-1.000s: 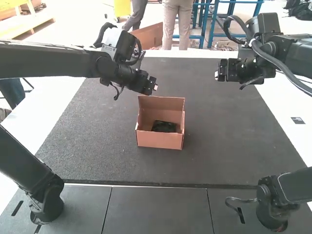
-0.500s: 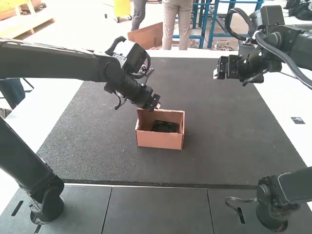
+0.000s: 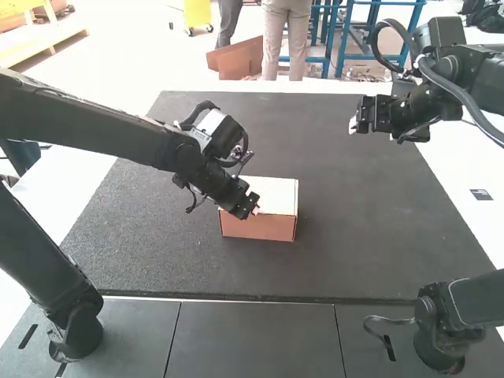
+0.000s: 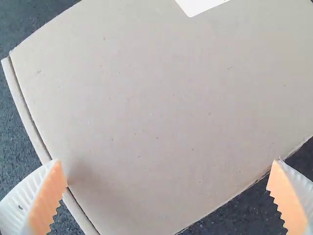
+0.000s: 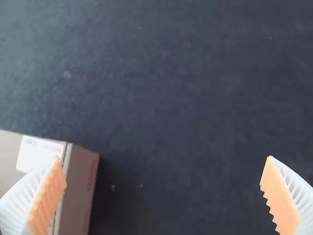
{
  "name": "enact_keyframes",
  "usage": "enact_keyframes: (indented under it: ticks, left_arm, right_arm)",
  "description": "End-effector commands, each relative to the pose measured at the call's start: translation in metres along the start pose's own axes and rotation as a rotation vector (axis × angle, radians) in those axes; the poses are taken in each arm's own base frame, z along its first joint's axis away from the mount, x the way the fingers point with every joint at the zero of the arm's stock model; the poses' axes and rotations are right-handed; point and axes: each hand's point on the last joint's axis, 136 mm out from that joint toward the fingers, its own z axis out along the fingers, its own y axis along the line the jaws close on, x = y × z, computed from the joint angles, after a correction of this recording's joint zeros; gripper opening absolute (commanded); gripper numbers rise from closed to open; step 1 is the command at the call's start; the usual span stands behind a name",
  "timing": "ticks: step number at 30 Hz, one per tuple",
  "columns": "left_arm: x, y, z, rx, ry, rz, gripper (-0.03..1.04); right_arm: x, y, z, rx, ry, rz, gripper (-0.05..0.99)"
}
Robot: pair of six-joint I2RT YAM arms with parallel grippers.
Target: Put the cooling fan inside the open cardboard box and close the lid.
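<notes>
The brown cardboard box (image 3: 272,222) sat shut, its white label (image 4: 200,6) illegible. The left gripper (image 3: 247,207) above the box and the right gripper (image 3: 355,124) both gaped wide.

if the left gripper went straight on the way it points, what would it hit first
The left gripper would meet the shut lid of the cardboard box first; it may already be touching.

Bright, even light washes pale the lid (image 4: 156,112) of the cardboard box (image 3: 260,226), leaves only a soft, faint shadow on the black mat (image 3: 354,205) just beside it, and glares off the white table (image 3: 55,197) farther out.
</notes>
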Motion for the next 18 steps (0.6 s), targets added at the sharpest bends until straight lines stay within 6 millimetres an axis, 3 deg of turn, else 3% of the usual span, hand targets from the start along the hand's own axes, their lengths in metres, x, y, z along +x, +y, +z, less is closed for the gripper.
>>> enact_keyframes:
  ticks: [1,6,9,14,18]
  left_arm:
    - [0.007,-0.001,0.006,-0.001,0.009,0.008,0.97]
    - [0.006,0.004,0.006,-0.020,0.005,0.007,0.97]
    - [-0.014,0.009,-0.008,-0.040,-0.033,0.019,0.97]
    - [-0.092,0.034,-0.077,-0.076,-0.227,-0.034,0.97]
    - [-0.135,0.055,-0.130,-0.100,-0.373,-0.083,0.97]
  right_arm:
    - [-0.004,-0.004,-0.008,-0.026,-0.025,0.033,0.91]
    - [-0.005,-0.007,-0.008,-0.024,-0.026,0.042,0.91]
    - [-0.006,-0.007,-0.009,-0.024,-0.029,0.040,0.91]
    - [-0.007,-0.007,-0.009,-0.025,-0.034,0.036,0.91]
    - [-0.015,-0.003,-0.011,-0.042,-0.062,0.023,0.91]
